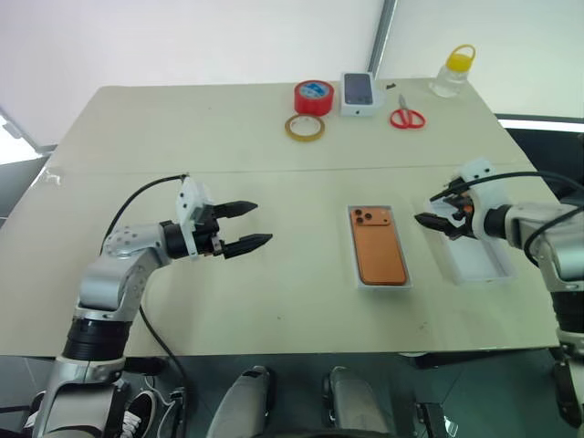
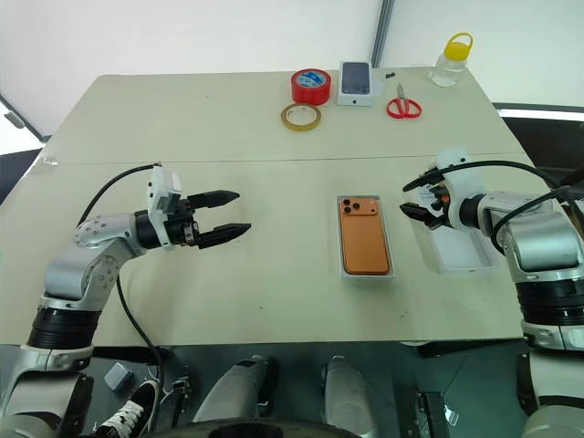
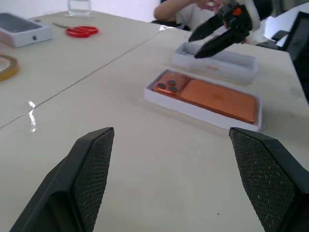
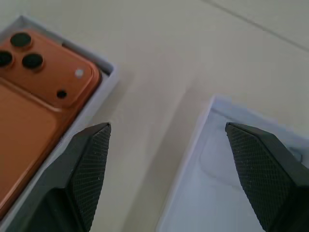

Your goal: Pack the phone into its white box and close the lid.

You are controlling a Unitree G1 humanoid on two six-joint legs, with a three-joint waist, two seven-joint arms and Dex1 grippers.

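Beige tabletop (image 1: 274,137) with a faint seam across it, white wall behind, dark floor at the frame's lower edge.

Orange rectangular smartphone (image 1: 379,245) lies back-up, right of centre in the head view, seated inside a shallow white cardboard tray (image 1: 410,274); its three dark lenses sit at the far end. Just to the right of it, apart by a strip of bare table, lies a second shallow white cardboard piece with a pale inside (image 1: 482,265), open side up, holding nothing.

Right gripper (image 1: 436,220) hangs over the far-left corner region of that second white piece, at centre right of the frame. Its two black fingers stand spread apart and hold nothing; whether a tip touches the cardboard wall, cannot tell. In the right wrist view the fingers (image 4: 84,169) straddle the gap between the tray with the phone and the empty white piece.

Left gripper (image 1: 245,226) is at centre left, well apart from the phone, pointing toward it across bare table. Fingers spread wide, empty, clear of the surface.

Far edge of the table, upper centre to upper right:
- red roll of tape (image 1: 314,96)
- tan ring of clear tape (image 1: 304,128), just in front of the red one
- small white box printed with a dark-screened phone (image 1: 359,93)
- red-handled scissors (image 1: 407,118)
- clear plastic bottle with a yellow cap and loop (image 1: 453,71)

Left wrist view: part of a seated person (image 3: 190,12) beyond the table's far side.
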